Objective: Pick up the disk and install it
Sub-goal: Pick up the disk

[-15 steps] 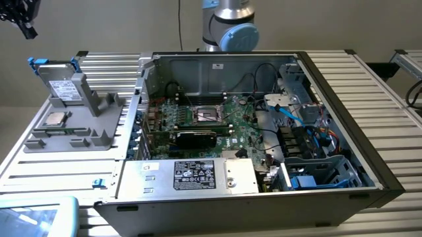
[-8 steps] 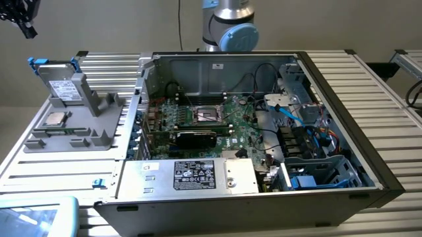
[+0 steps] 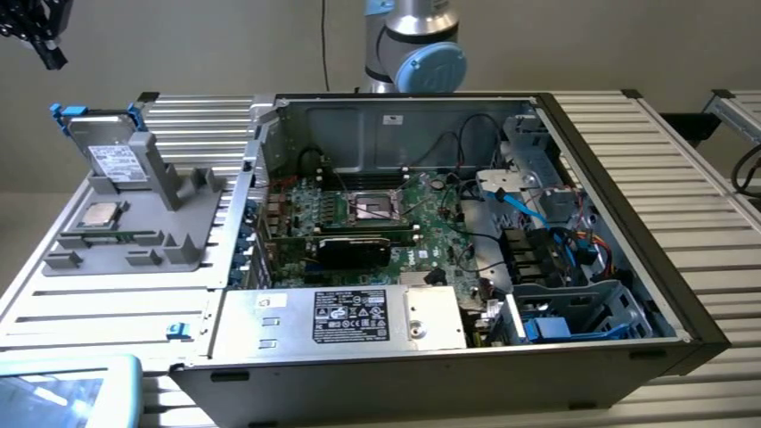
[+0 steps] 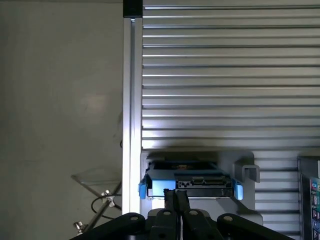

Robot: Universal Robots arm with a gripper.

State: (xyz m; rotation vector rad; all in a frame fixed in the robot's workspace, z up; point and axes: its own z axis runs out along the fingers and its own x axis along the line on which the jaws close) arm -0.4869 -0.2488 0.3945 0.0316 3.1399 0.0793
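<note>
The disk (image 3: 110, 153) is a silver-grey drive with a white label in a bright blue carrier. It stands on edge in the grey holder (image 3: 167, 192) on the exterior view's left, beside the open computer case (image 3: 285, 116). In the wrist view the disk (image 4: 192, 182) is seen edge-on, its connector side facing the camera. My gripper (image 4: 176, 197) hangs just above that edge with its two black fingers pressed together and nothing between them. In the exterior view the gripper (image 3: 48, 55) is high at the upper left, clear of the disk.
A small square CPU chip (image 3: 100, 214) lies on the same grey holder. Inside the case are the motherboard (image 3: 369, 214), cables, a silver power supply box (image 3: 345, 316) and a blue-railed drive bay (image 3: 576, 316). The slatted aluminium table (image 3: 666, 169) surrounds the case.
</note>
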